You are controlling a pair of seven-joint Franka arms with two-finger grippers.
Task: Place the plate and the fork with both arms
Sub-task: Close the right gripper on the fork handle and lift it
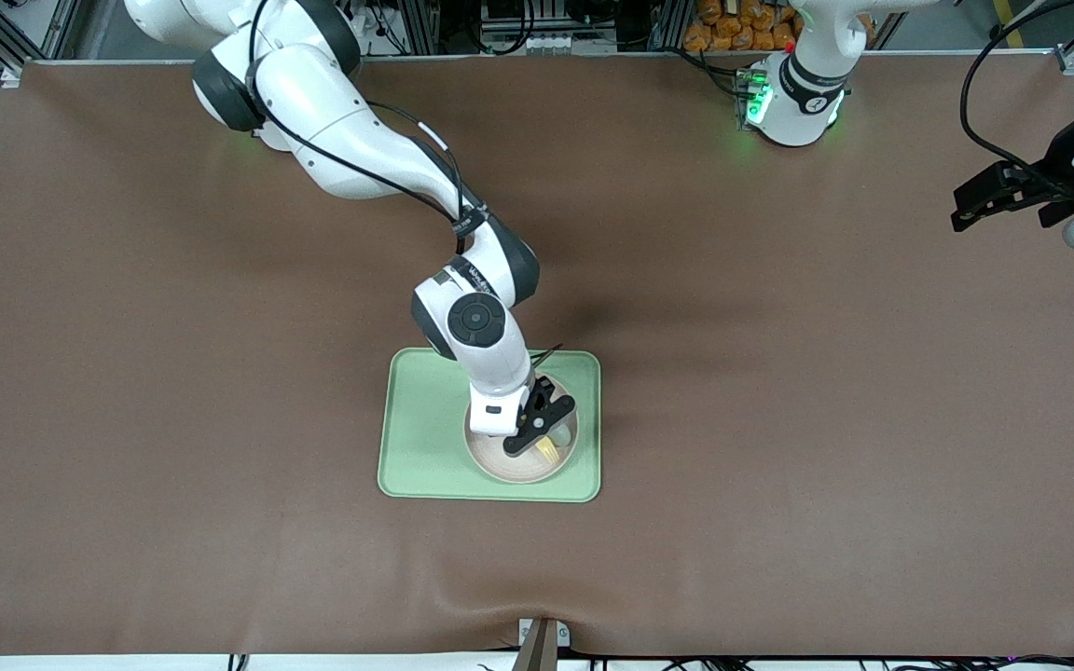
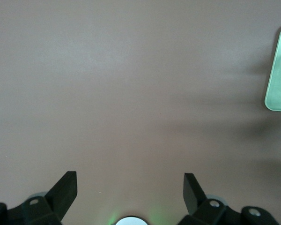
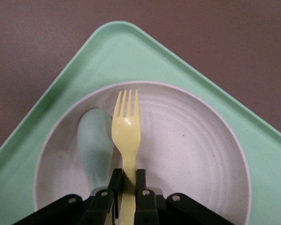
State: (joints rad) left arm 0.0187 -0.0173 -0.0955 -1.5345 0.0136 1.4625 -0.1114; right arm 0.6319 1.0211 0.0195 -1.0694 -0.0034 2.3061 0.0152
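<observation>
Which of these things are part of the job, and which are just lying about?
Part of the job:
- plate, on the green tray
- fork, held over the plate by the shut right hand
- left hand, open, waiting over bare table at its own end

Just lying about:
- spoon, in the plate
- green tray

I am not seeing any words or numbers I can read here. My right arm [image 1: 490,280] is showing tiny writing, too small to read.
</observation>
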